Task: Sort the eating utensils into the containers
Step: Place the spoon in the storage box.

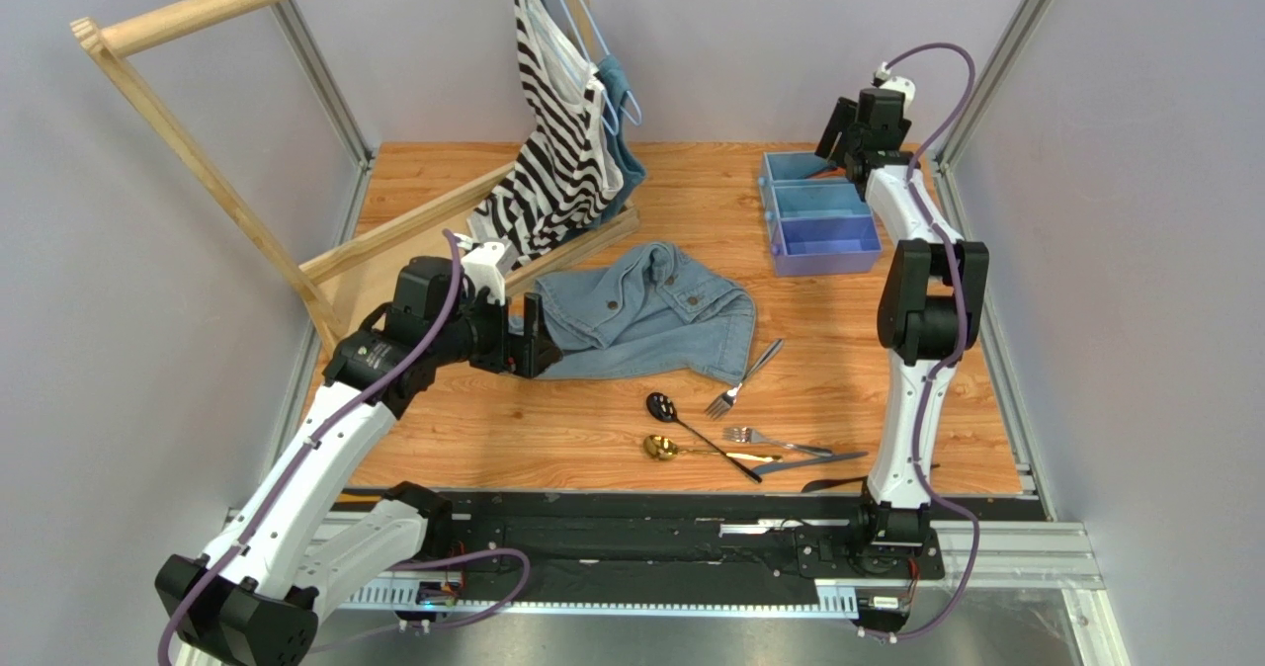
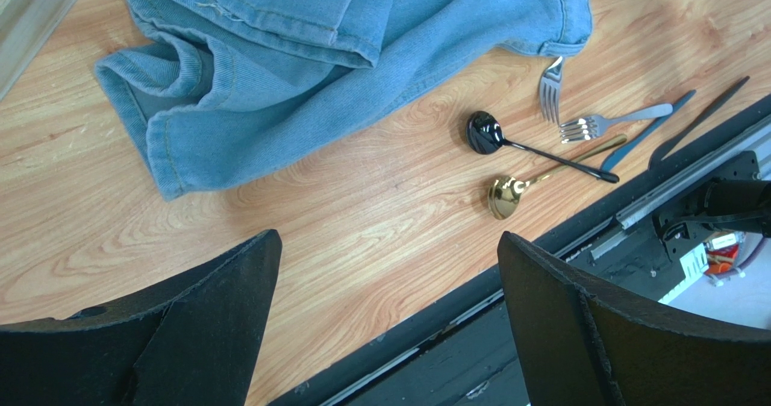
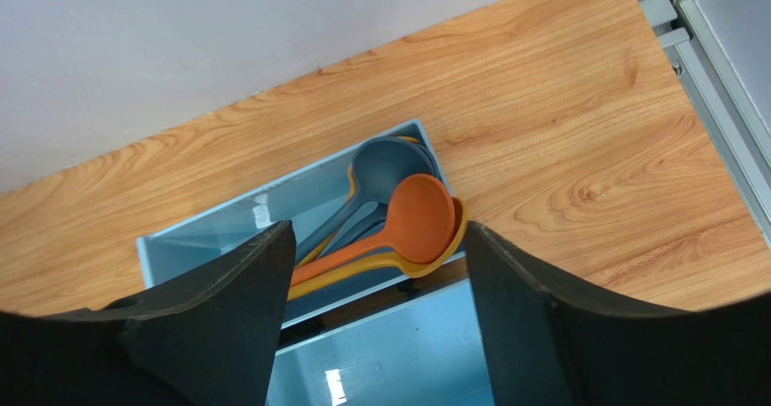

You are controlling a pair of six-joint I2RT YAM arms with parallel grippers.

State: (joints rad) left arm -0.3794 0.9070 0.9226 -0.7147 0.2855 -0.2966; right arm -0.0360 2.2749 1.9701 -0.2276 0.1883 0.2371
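Note:
The light blue container tray (image 1: 815, 210) stands at the back right. My right gripper (image 1: 844, 145) hangs open above its far end (image 3: 204, 230). In that far compartment lie an orange spoon (image 3: 418, 218) on a yellow spoon (image 3: 434, 254), with a grey-blue spoon (image 3: 385, 169) behind. Near the front edge lie a black spoon (image 1: 664, 407), a gold spoon (image 1: 661, 447), two silver forks (image 1: 743, 377) and dark knives (image 1: 809, 460). My left gripper (image 1: 535, 343) is open at the left, over bare wood; its wrist view shows the black spoon (image 2: 487, 133), gold spoon (image 2: 505, 195) and forks (image 2: 588, 123).
A crumpled denim garment lies mid-table, touching one fork's handle. A wooden rack (image 1: 223, 177) with a striped garment (image 1: 557, 133) on a hanger stands at the back left. Metal frame posts (image 1: 980, 133) and grey walls close in the sides.

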